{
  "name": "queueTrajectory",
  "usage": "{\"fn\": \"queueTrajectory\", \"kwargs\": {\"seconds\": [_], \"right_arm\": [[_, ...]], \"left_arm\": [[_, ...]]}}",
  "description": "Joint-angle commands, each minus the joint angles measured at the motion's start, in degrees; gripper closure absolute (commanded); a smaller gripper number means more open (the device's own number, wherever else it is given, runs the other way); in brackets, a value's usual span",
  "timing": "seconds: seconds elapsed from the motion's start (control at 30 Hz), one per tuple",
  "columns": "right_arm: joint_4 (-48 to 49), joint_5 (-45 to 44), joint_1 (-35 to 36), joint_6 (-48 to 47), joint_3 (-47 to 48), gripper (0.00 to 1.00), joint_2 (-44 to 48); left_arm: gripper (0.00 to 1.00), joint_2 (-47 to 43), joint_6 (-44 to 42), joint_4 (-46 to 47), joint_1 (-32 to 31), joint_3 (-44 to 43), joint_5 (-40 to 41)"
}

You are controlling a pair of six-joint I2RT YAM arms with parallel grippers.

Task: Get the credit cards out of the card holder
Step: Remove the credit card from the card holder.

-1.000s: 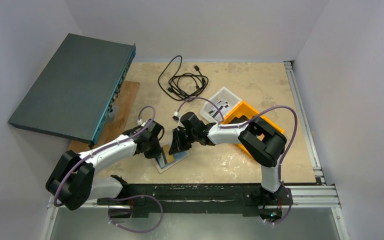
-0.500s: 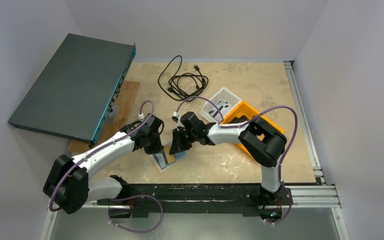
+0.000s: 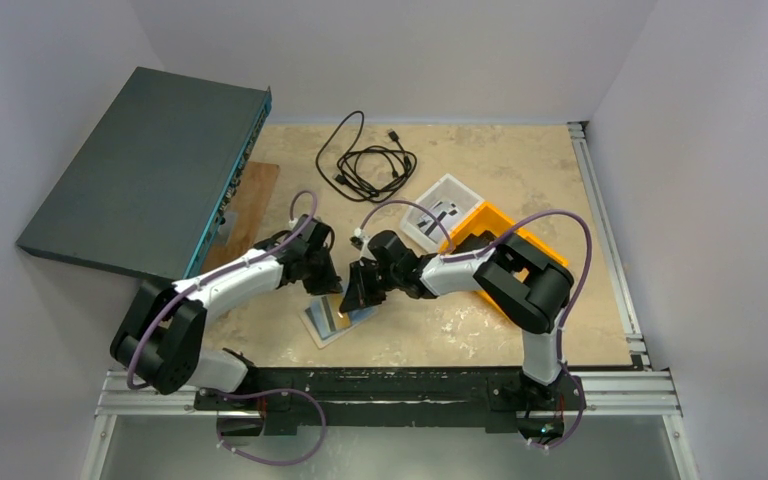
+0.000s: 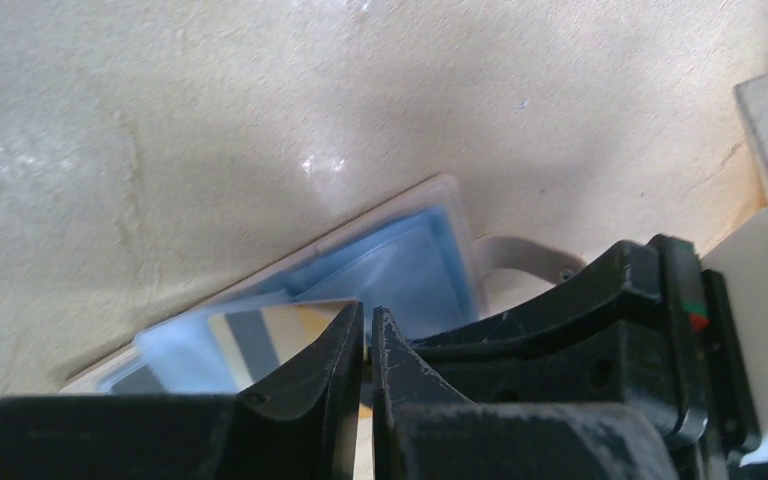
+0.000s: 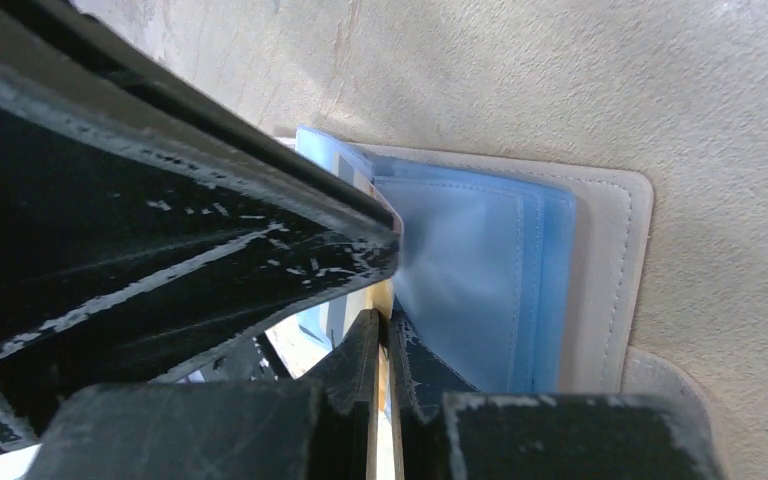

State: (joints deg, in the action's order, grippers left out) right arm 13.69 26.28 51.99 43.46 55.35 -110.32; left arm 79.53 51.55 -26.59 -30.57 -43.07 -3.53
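Beige table [image 3: 480, 330] between white walls, with 2 arms meeting over the open card holder [image 3: 328, 325].

The card holder lies opened flat close to the table's near edge, a little left of its middle, with its blue sleeves [image 4: 410, 265] facing up and its closure tab [image 4: 520, 255] sticking out at one side. A gold-and-dark striped card [image 4: 260, 335] shows inside a sleeve. The left gripper [image 3: 330, 288] hangs over the holder, clenched to a thin slit; whether it pinches anything cannot be told. The right gripper [image 3: 352, 300], clenched tight, has its tips at the sleeves. Farther back, toward the right edge, an orange bin [image 3: 505, 235] sits just beside a white tray [image 3: 445, 205]. A black cable [image 3: 365, 160] coils near the far edge, and a dark flat box [image 3: 145, 175] leans over the far-left corner above a wooden board [image 3: 245, 215].
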Motion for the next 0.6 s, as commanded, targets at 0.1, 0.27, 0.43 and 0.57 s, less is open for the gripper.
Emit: {"fn": "queueTrajectory", "kwargs": {"seconds": [0.1,0.27,0.43,0.57], "right_arm": [[4.26,0.02,0.21,2.48,-2.45,1.00,-2.02],[5.11,-0.73,0.22,3.77,-3.38,1.00,-1.92],[4.34,-1.07,0.92,4.13,-2.83,1.00,-2.00],[3.05,-1.73,2.33,4.39,-1.97,1.00,-2.18]], "left_arm": [[0.94,5.89,1.71,7.66,0.79,-2.72,-3.92],[1.00,10.71,1.94,4.56,0.75,-4.35,-3.65],[1.00,13.31,1.84,2.61,0.81,-4.86,-2.44],[1.00,14.69,1.81,2.45,0.81,-5.14,-2.12]]}}
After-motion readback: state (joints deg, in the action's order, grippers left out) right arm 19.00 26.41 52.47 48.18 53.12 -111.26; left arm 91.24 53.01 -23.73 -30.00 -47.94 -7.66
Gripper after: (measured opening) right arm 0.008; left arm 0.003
